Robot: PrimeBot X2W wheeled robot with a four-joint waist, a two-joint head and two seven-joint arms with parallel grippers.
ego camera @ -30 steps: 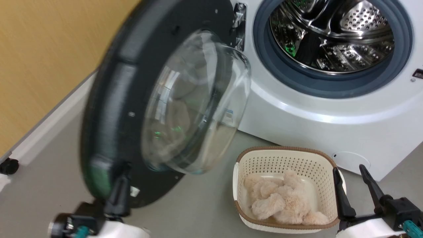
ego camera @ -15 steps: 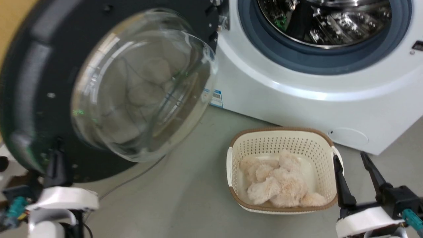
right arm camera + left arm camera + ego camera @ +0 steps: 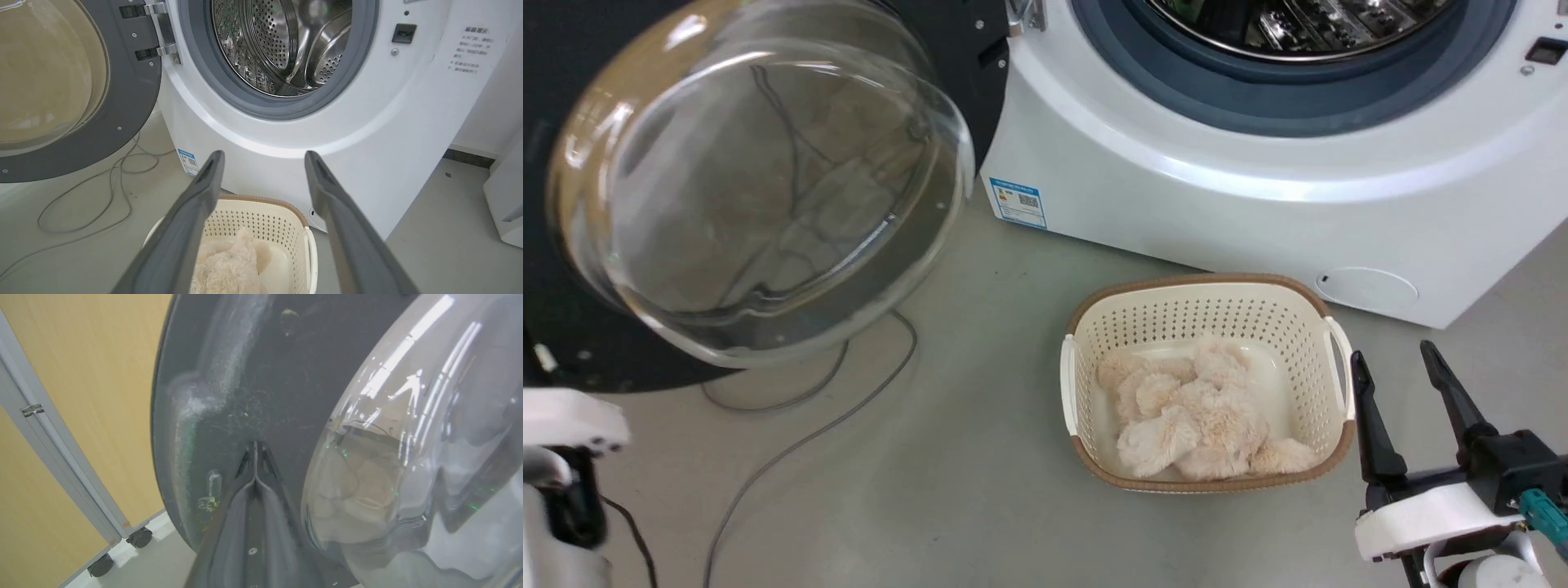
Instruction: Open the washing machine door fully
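door [image 3: 760,180] swung wider | left gripper [image 3: 255,448] pinched at door; right gripper [image 3: 1392,355] spread, empty

White wrist shells [image 3: 1429,508], long dark tapering jaws, teal connector [image 3: 1538,505].

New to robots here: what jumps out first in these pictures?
The washing machine door, a black disc with a bulging glass bowl, stands swung open at the left of the white washing machine. On the floor before it sits a cream basket of fluffy beige stuff, beside the open right gripper.
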